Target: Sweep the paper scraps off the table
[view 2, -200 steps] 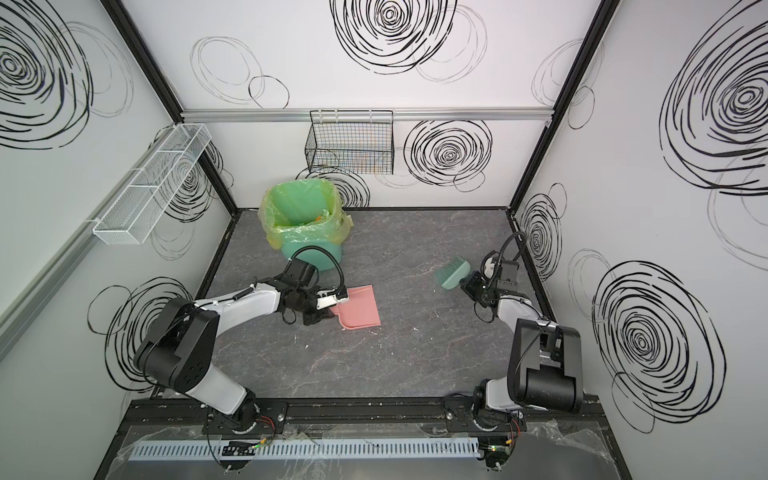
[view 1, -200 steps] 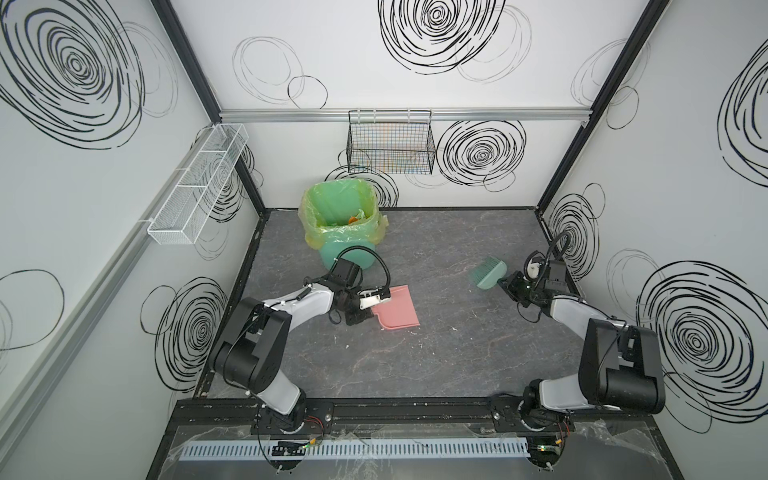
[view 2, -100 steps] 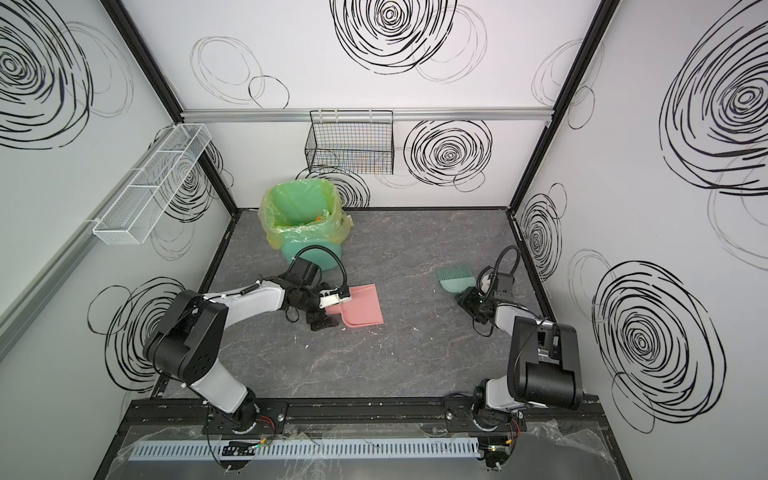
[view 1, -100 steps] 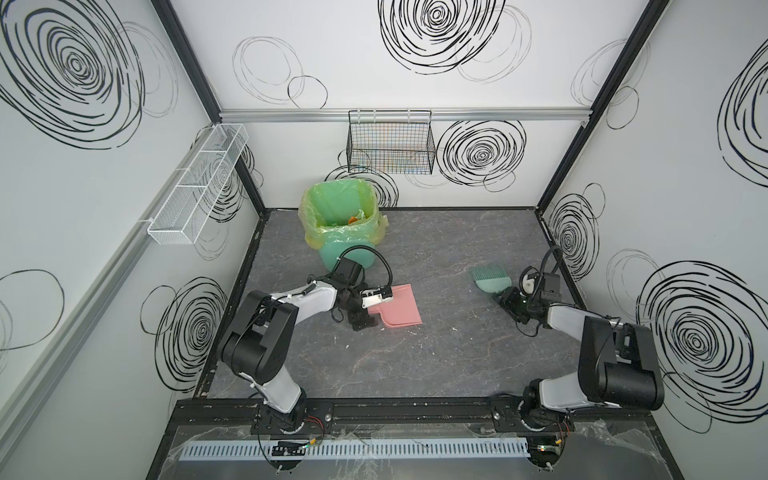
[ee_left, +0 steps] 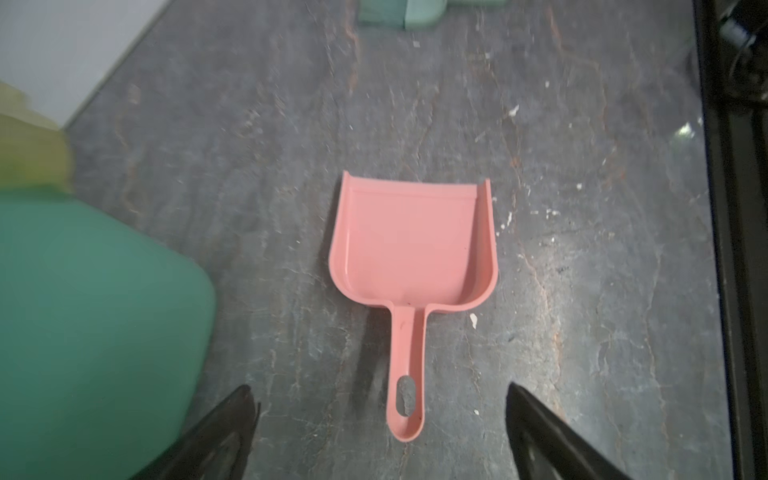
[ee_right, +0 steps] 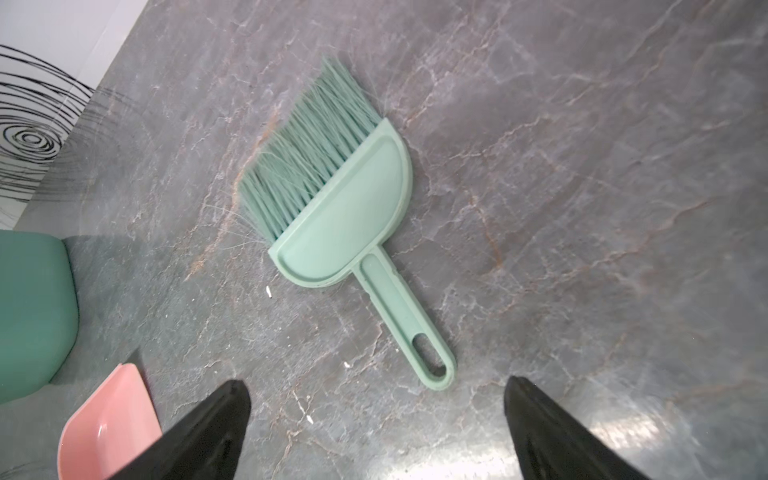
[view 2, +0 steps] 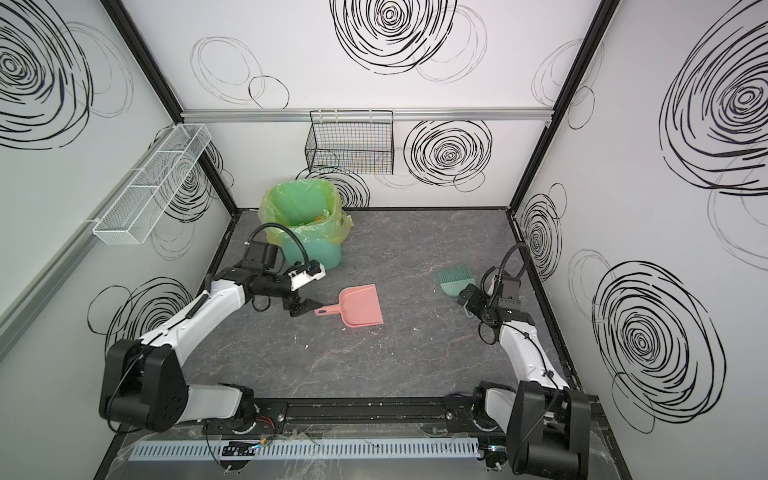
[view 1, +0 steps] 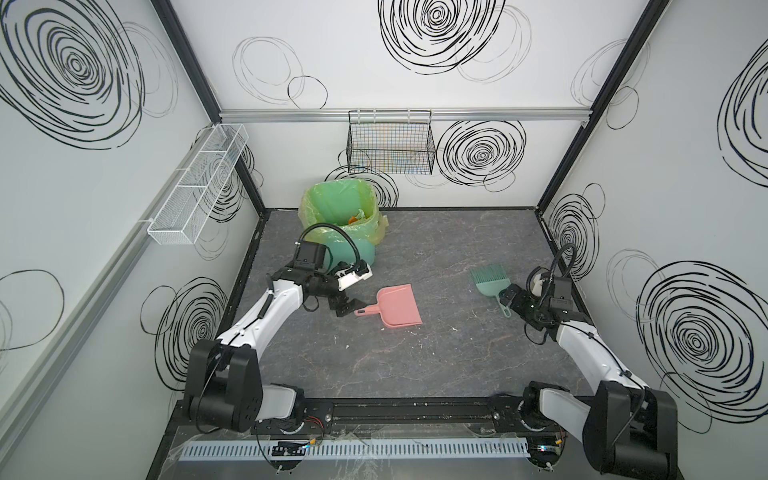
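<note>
A: Status? Where are the paper scraps (view 1: 356, 217)?

B: In the bin (view 1: 365, 253) at the far-left corner of the counter (view 1: 436, 357). Orange + pale green bits show inside the liner (view 1: 332, 203). No wads on the counter that I can see, only tiny white flecks (ee_left: 473, 320) by the dustpan (view 1: 398, 305).

A: Tools?

B: Left tool (ee_left: 378, 387) has jaws wide, holding nothing. Dustpan lies flat approx mid-counter, handle end between the open jaws, not touched afaict. Right tool (ee_right: 376, 380) is also wide + empty. The brush (view 1: 490, 279) lies flat near the right edge, handle tip just ahead of it.

A: So prob done, bar pulling back. Risks?

B: Main one: the left arm sits close to the bin, w/ its cable loop (view 1: 332, 232) right by the liner. A careless swing could snag the liner, tip the bin, and put the scraps back on the counter. Also, either tool moving sideways could clip a handle & shove the dustpan or brush toward an edge. Brush is nearest the right edge, so likelier.

A: Flecks?

B: Too small to tell if paper.
</note>
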Controlling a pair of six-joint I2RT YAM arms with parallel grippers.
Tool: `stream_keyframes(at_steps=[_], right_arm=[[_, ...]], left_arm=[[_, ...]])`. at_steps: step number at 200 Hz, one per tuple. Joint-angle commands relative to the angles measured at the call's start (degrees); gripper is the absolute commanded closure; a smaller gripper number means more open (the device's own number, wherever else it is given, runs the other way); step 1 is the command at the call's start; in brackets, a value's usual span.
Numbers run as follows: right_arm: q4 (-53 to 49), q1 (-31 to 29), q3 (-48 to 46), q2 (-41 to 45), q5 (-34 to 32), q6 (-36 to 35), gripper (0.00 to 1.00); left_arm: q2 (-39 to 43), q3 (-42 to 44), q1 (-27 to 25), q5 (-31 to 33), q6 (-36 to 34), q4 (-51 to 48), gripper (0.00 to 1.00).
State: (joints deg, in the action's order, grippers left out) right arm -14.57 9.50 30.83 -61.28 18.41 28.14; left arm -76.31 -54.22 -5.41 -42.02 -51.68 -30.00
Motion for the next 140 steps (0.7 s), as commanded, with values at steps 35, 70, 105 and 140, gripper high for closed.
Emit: stream_keyframes(at_steps=[35,70,105,140], right_arm=[[12.52,-0.50,4.82,3.93,-16.54,-4.70,0.00],[29.09,-0.27,-1.39,0.74,-22.35,-8.54,0.00],[48.23,-0.27,-11.24,-4.74,-24.26,-9.79,0.00],[64.38,-1.33,-18.39,-8.74,-27.51,-11.53,0.00]], left_arm=[[8.37,21.73,11.52,-2.69,40.93,53.98,0.04],[5.05,36.18,7.78,17.04,45.01,81.81,0.04],[-2.89,43.42,7.64,25.95,51.74,102.97,0.03],[-9.11,45.23,7.09,31.63,53.29,111.95,0.03]])
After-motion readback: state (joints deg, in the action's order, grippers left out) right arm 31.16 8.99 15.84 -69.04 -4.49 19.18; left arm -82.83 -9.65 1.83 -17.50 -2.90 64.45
